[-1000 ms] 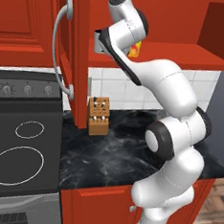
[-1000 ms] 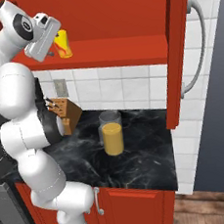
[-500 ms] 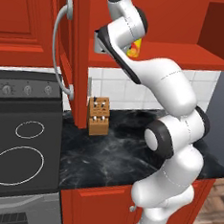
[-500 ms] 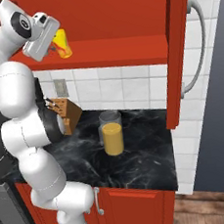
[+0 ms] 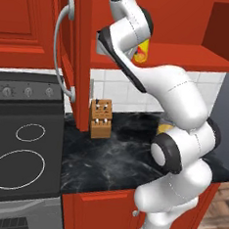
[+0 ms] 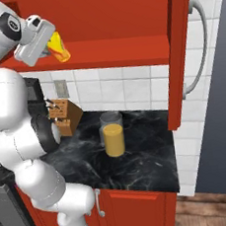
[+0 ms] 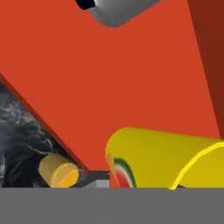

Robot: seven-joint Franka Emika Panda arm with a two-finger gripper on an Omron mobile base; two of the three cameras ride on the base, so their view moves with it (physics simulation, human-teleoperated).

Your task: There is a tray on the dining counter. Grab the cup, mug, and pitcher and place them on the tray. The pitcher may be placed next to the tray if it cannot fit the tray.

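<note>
cup [image 6: 58,47] now tilted off the cabinet shelf [image 6: 128,51], pinched in hand [image 6: 48,47]; no readable writing

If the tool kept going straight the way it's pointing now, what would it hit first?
Probably the red cabinet shelf. The tool is shut on the tilted yellow cup above the shelf, and the hand view looks past the cup down at that shelf, though depth is unclear.

flat even rendered light, bright saturated colours, faint soft shadows, no glare, sharp focus, coarse textures
</note>
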